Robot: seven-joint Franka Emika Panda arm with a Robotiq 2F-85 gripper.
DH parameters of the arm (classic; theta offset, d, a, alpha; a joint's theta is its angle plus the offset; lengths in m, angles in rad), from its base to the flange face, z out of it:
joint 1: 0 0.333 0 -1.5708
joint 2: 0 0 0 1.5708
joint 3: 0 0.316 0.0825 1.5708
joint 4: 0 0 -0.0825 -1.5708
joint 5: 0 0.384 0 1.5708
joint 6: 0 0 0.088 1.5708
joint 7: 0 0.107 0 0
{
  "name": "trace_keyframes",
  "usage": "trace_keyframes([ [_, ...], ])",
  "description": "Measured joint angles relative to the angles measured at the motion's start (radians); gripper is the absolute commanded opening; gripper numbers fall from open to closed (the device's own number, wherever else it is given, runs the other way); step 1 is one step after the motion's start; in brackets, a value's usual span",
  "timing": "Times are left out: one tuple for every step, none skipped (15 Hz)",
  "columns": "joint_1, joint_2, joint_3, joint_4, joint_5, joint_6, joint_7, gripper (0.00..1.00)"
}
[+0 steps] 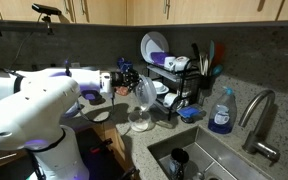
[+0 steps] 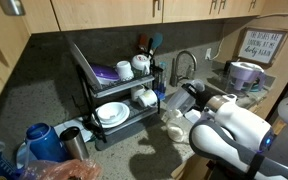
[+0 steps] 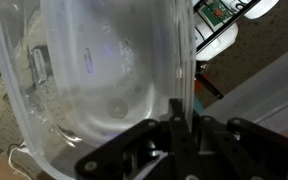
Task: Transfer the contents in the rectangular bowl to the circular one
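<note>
My gripper [image 3: 180,118] is shut on the rim of the rectangular bowl [image 3: 94,70], a translucent whitish container that fills the wrist view. In an exterior view the rectangular bowl [image 1: 144,92] hangs tipped on its edge from the gripper [image 1: 127,80], directly above the circular bowl [image 1: 139,124] on the counter. From the opposite side, the gripper [image 2: 189,97] and the pale circular bowl [image 2: 176,127] show to the right of the rack. I cannot make out any contents.
A black dish rack [image 1: 176,82] with white bowls and a purple plate stands just behind the bowls. A sink [image 1: 209,158] with a faucet [image 1: 259,112] and a blue soap bottle [image 1: 221,112] lies beside them. A white and purple container [image 2: 44,143] stands at the counter's far end.
</note>
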Motion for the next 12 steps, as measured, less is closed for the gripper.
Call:
trace_keyframes([
  [0.0,0.0,0.0,0.0,0.0,0.004,0.0,0.01],
  [0.0,0.0,0.0,0.0,0.0,0.007,0.0,0.01],
  [0.0,0.0,0.0,0.0,0.0,0.01,0.001,0.01],
  [0.0,0.0,0.0,0.0,0.0,0.012,0.001,0.01],
  [0.0,0.0,0.0,0.0,0.0,0.015,0.001,0.01],
  [0.0,0.0,0.0,0.0,0.0,0.017,0.001,0.01],
  [0.0,0.0,0.0,0.0,0.0,0.019,0.001,0.01],
  [0.0,0.0,0.0,0.0,0.0,0.02,0.001,0.01],
  [0.0,0.0,0.0,0.0,0.0,0.021,0.001,0.01],
  [0.0,0.0,0.0,0.0,0.0,0.022,0.002,0.01],
  [0.0,0.0,0.0,0.0,0.0,0.023,0.002,0.01],
  [0.0,0.0,0.0,0.0,0.0,0.024,0.002,0.01],
])
